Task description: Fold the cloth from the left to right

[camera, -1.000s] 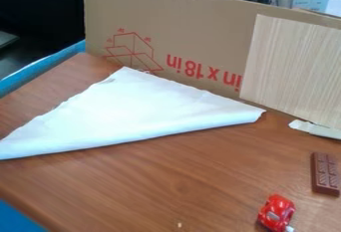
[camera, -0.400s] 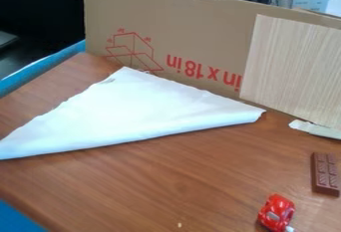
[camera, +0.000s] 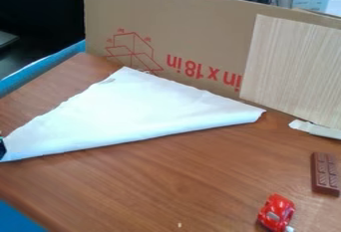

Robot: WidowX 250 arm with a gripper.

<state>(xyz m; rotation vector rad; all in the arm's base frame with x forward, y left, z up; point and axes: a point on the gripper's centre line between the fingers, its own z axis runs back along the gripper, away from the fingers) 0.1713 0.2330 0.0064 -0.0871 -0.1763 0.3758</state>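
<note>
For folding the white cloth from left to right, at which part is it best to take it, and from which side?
Probably best at the left corner of the cloth, pinched from above and the left: it tapers there to a narrow point, lies flat on the table, and leads the fold.

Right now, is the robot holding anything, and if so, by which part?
That cannot be told: the black metal-and-plastic-looking gripper is at the picture's left edge, right by the near-left corner of the white triangular cloth, but any grip is out of sight.
</note>
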